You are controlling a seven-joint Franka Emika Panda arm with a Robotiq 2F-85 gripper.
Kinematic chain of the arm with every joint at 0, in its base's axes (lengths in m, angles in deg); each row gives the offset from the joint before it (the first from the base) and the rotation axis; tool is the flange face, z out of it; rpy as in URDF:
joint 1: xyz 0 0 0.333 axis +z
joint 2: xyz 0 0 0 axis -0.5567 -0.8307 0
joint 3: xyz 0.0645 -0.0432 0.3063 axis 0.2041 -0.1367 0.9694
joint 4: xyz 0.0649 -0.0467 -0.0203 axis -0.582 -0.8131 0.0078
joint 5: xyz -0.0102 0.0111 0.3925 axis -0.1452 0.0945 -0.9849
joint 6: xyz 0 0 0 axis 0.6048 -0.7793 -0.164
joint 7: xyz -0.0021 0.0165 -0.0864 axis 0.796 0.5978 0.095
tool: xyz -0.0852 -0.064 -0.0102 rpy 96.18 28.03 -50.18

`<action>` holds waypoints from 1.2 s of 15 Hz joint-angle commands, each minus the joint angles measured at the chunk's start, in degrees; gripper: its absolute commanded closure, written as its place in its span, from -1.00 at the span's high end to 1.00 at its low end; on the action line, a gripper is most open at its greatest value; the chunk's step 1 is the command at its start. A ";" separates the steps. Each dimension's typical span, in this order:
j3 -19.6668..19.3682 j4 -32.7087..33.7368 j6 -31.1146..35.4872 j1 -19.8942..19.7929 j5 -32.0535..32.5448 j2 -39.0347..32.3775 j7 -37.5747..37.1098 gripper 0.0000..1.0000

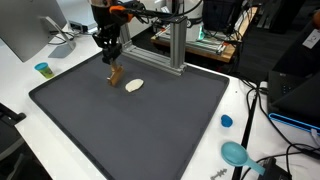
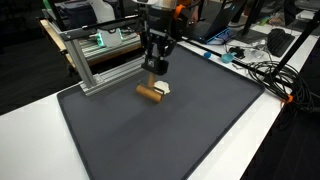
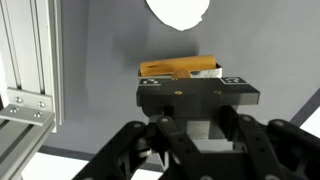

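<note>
My gripper [image 1: 111, 62] [image 2: 154, 72] hangs over the far part of the dark mat [image 1: 140, 130] [image 2: 170, 140]. Its jaws are shut on the handle of a short wooden roller [image 1: 115, 77] [image 2: 150, 93]. The roller's lower end is above the mat. In the wrist view the wooden roller [image 3: 180, 68] shows just past the black fingertips [image 3: 197, 95]. Close beside the roller, a flat white oval piece [image 1: 135, 86] [image 2: 165, 88] [image 3: 178, 12] lies on the mat.
An aluminium frame [image 1: 175, 45] [image 2: 95, 60] [image 3: 25, 70] stands at the mat's far edge, close to the gripper. On the white table are a small blue cup [image 1: 43, 69], a blue cap [image 1: 226, 121] and a blue scoop [image 1: 235, 153]. Cables [image 2: 265, 70] run along one side.
</note>
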 commanded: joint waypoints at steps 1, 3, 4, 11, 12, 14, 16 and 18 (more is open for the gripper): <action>2.11 -1.50 -0.12 0.05 -1.41 3.89 10.79 -0.57; 3.43 -1.52 -0.60 0.45 -2.57 3.79 16.56 -0.57; 4.05 -1.43 -1.28 0.68 -3.13 3.54 18.85 -0.57; 5.70 -1.48 -4.41 0.21 -11.51 -0.48 30.54 -0.57; 5.70 -1.14 -5.07 -0.34 -13.92 -1.03 33.28 -0.57; 5.52 -0.66 -7.34 -1.54 -18.12 -1.25 38.93 -0.57; 5.13 -0.46 -10.09 -2.37 -21.00 -1.24 43.39 -0.57; 4.58 -0.65 -11.75 -2.72 -22.78 -0.95 45.06 -0.57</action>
